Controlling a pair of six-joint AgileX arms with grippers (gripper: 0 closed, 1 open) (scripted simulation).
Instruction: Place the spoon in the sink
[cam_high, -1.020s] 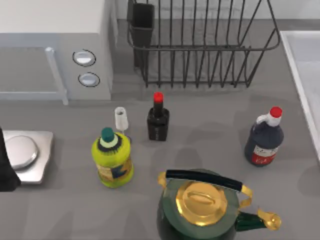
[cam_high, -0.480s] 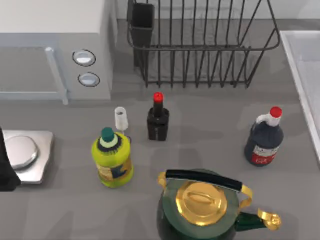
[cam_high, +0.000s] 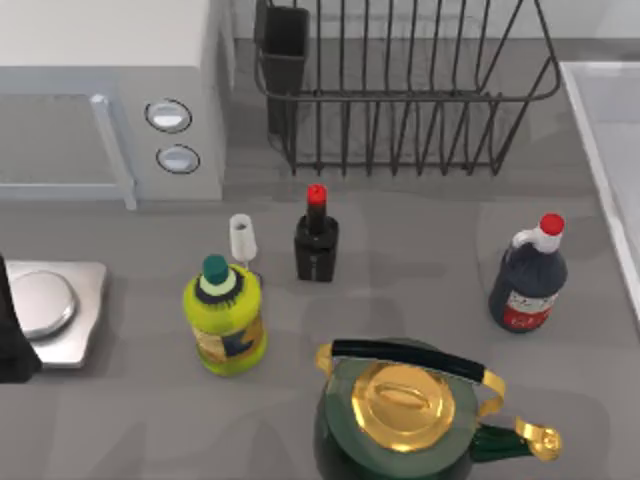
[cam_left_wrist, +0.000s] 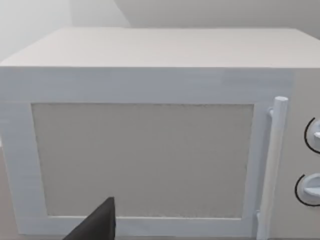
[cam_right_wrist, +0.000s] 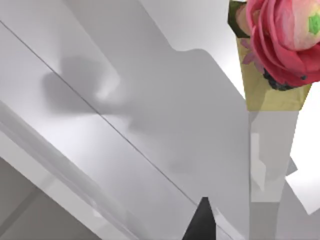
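Compared with the earlier top views, nothing on the grey table changes place; the bottles, the kettle and the rack stand as before. The large pale white-grey rectangular sink with its smooth raised rim lies at the right edge of the table, and the right wrist view looks down on its pale wall, with a pink flower in a yellow pot beside it. I cannot find the spoon. A dark part of the left arm is at the left edge, next to the silver kitchen scale; how far each gripper is open, and what it holds, I cannot tell. The left wrist view faces the white microwave oven. The dark sauce bottle with a red cap has a red and white label, but its writing is not readable, and so is the label of the yellow-green round bottle. Between them stand the small black bottle with red cap and the dark green kettle with golden lid, in front of the dark wire dish rack.
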